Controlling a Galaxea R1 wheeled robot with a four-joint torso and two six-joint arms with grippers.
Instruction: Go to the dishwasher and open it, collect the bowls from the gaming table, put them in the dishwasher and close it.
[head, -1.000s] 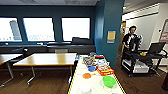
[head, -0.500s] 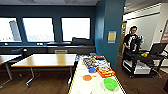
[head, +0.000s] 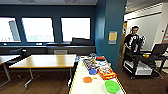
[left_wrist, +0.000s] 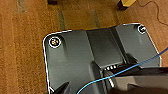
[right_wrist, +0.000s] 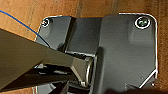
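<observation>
Looking across an office room from the head camera: a wood-topped table (head: 43, 61) stands at left before dark blue walls and bright windows (head: 38, 29). Just right of it runs the gaming table (head: 78, 82), white-topped with yellow trim. On it sit an orange bowl (head: 87, 79), a blue bowl (head: 92, 71) farther back, and a lime green bowl (head: 111, 86) nearest. Farther right, a person (head: 132, 40) stands behind a black cart (head: 143, 62). Whether either claw is open or closed cannot be told.
</observation>
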